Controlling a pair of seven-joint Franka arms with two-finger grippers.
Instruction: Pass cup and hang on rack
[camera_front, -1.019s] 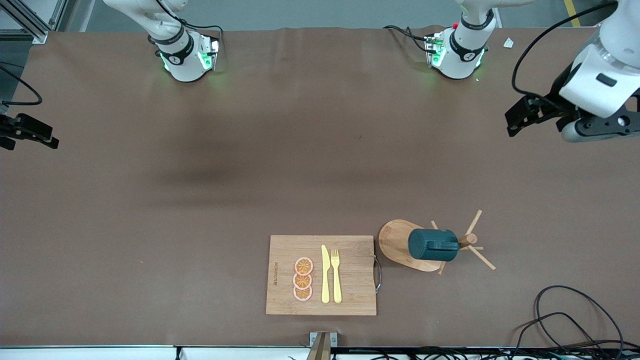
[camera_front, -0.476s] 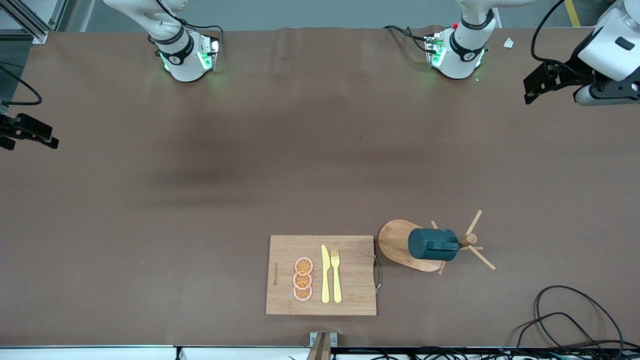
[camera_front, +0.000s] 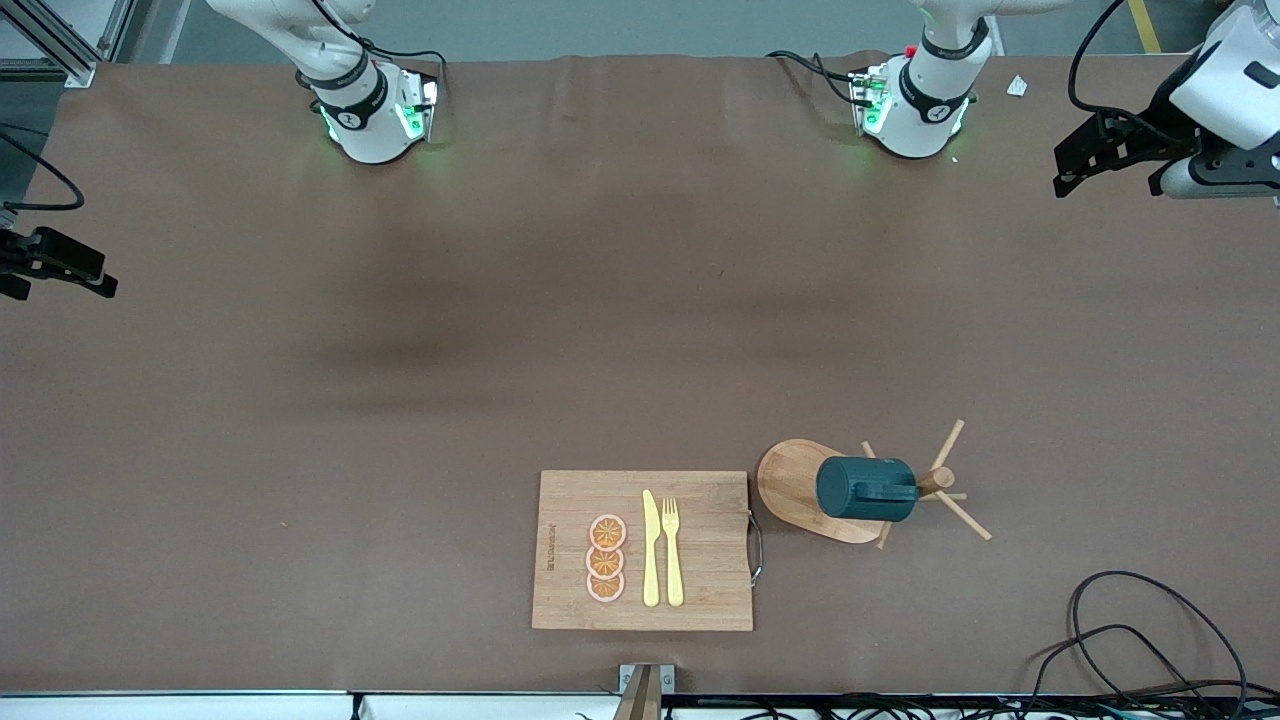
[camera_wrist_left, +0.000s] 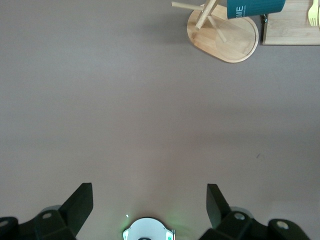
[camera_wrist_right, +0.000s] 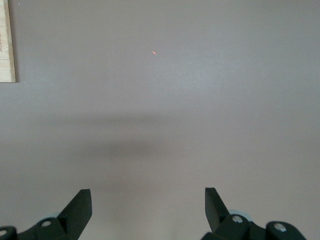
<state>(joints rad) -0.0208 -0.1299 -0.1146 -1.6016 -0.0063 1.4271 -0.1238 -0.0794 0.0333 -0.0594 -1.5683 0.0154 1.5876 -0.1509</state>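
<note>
Front view: brown table (camera_front: 400, 400) w/ both tools released: left tool (camera_wrist_left: 149, 202), right tool (camera_wrist_right: 148, 207).

- You've got a brown table (camera_front: 400, 420) covered in a mat.
- Bamboo cutting board (camera_front: 700, 590) sits near the front camera.
- Rack (camera_front: 790, 485) stands just beside the board, toward the left arm's end.
- Black cables (camera_front: 1130, 620) lie at that end's near corner.

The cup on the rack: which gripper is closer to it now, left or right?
Left. The left gripper hangs above the left arm's end of the table, the cup nearer the camera. The right gripper waits at the right arm's end.
</note>
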